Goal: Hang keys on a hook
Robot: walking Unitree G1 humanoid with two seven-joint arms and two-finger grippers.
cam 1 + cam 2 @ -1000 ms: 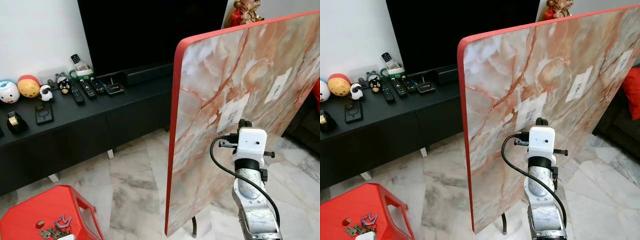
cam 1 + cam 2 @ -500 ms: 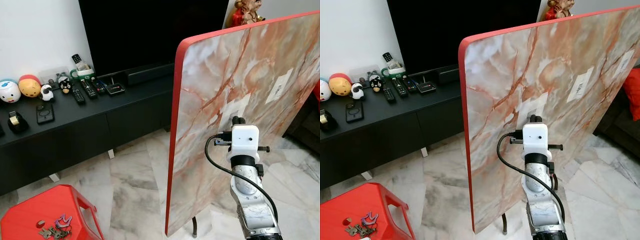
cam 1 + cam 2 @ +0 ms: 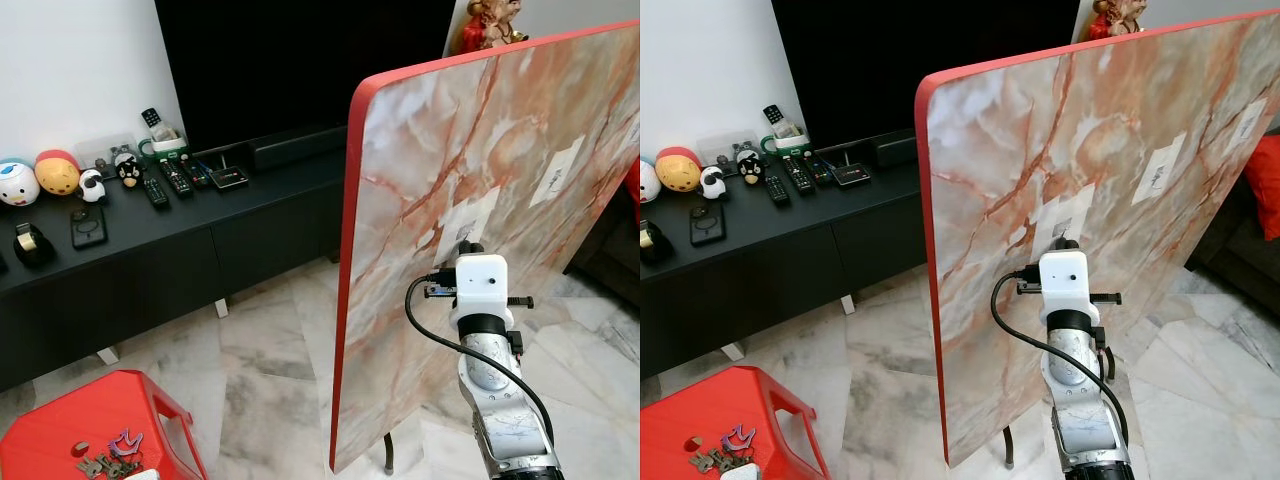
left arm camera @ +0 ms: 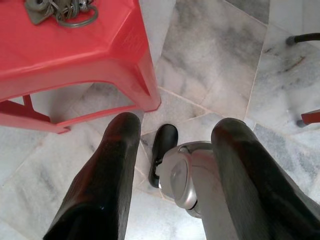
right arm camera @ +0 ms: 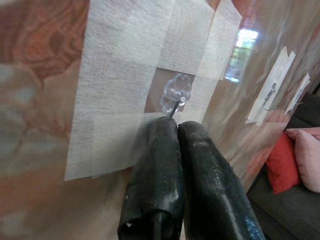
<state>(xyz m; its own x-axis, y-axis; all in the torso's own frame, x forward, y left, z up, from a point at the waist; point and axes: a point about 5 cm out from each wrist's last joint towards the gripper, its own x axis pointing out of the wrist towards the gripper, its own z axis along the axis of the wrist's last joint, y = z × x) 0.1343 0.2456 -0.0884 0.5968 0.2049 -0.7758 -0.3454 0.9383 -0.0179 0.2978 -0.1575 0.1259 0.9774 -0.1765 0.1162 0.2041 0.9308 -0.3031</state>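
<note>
A bunch of keys [image 3: 105, 462] lies on a red plastic stool [image 3: 60, 425] at the lower left, also seen as keys [image 4: 62, 7] in the left wrist view. An upright marble-patterned board [image 3: 420, 150] with a red edge carries white tape patches. One patch holds a small clear hook [image 5: 175, 95]. My right gripper [image 5: 173, 125] is shut, its tips right at the hook's thin prong, with nothing visibly held. From the head it sits behind the white wrist camera [image 3: 480, 280]. My left gripper [image 4: 177, 125] hangs open over the floor beside the stool.
A black TV console [image 3: 150, 250] with remotes, toys and a phone runs along the wall under a dark TV [image 3: 300, 60]. More taped hooks [image 3: 560, 172] sit further right on the board. The board's black leg [image 3: 390, 455] stands on the marble floor.
My right arm has moved left and closer to the board, so the fingers now sit at the taped hook. The keys stay on the stool.
</note>
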